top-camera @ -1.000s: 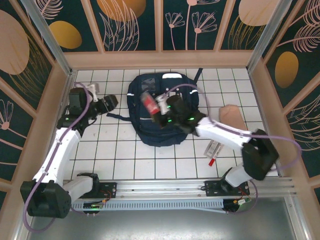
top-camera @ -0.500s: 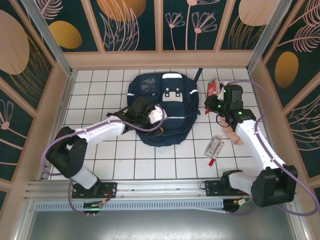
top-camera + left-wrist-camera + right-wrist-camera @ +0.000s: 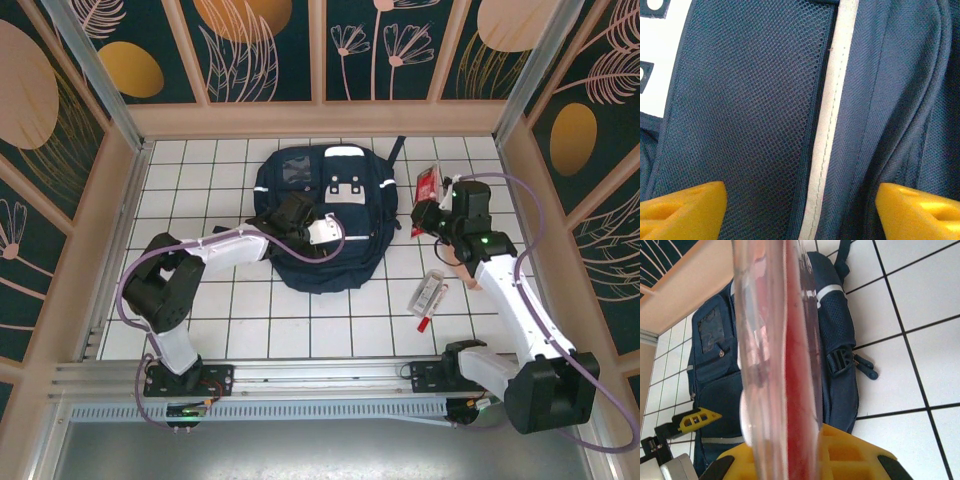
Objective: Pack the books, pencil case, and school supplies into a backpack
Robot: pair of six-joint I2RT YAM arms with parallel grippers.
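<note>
- The backpack (image 3: 320, 225) lies flat on the desk (image 3: 240, 330), with my left hand (image 3: 318, 232) released just over it.
- The pencil case (image 3: 463, 272) waits to its right.
- My right hand (image 3: 432, 207) is clenched on the red booklet (image 3: 428, 186), beside the backpack.
- The packet (image 3: 431, 291) and pen (image 3: 424, 322) are still unpacked.

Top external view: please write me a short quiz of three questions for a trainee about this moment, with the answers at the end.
1. True or false: the red booklet lies inside the backpack.
2. Which gripper holds the red booklet? A) the left gripper B) the right gripper C) neither
3. Fill in: the left gripper is over the backpack with its fingers ___.

Key
1. False. It is held to the right of the backpack.
2. B
3. open
</note>
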